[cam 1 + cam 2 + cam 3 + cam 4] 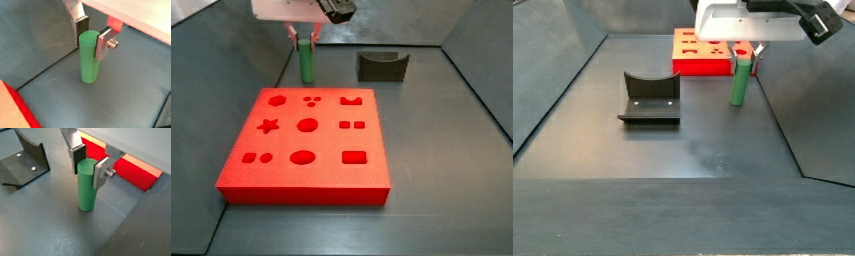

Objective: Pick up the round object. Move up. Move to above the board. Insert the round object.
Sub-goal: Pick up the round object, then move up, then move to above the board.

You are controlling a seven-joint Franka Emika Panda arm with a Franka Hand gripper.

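one peg: the round object (306, 62) stands upright on the grey floor, just behind the board's far left corner in a side view.
board: the board (305, 146) lies flat, cut-outs up, well clear of the gripper.
fixture: the fixture (381, 66) sits to the right of the peg, apart from it.
gripper: the gripper (89, 162) hangs over the peg's top; fingers (105, 42) bracket its upper end.
jaws: narrow, flanking the peg; the pads press it.
why: peg is held upright, since the fingers have closed on its top.
axis: long axis vertical, top end toward the gripper.
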